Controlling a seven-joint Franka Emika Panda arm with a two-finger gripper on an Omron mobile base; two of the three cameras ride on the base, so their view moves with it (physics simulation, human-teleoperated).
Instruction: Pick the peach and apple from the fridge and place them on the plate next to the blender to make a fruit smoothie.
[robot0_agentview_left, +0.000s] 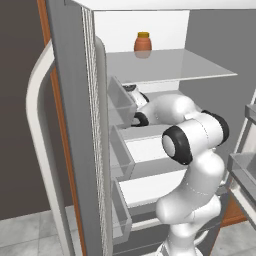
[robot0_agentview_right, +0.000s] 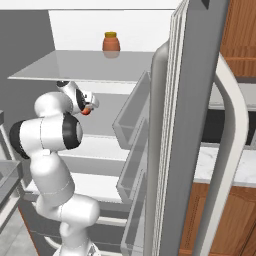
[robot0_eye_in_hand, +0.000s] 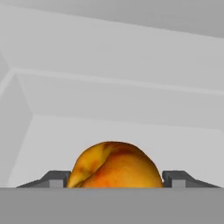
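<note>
The fridge (robot0_agentview_left: 75, 125) stands open, its grey metal door edge-on in the left base view, with a long curved pale handle (robot0_agentview_left: 40, 150) and clear boxy door bins (robot0_agentview_left: 120, 100). Inside, the back wall is smooth white and the shelves flat, glossy grey. On the top shelf (robot0_agentview_right: 85, 65) sits a squat orange-brown jar (robot0_agentview_right: 111, 42) with a yellow lid.

The white arm (robot0_agentview_left: 195, 150), rounded and jointed in dark bands, reaches in under that shelf. In the right base view the gripper (robot0_agentview_right: 88, 109) has a small orange-red fruit at its tip. The hand view shows this fruit close up: the peach (robot0_eye_in_hand: 114, 165), round, matte, mottled yellow-orange with redder blotches and a crease down one side. It sits between the two dark fingertips (robot0_eye_in_hand: 54, 178), which flank it left and right at about its own width; they seem to touch its sides, though the contact itself is hidden at the lower edge. Behind it lie the white back wall and the grey shelf.
</note>
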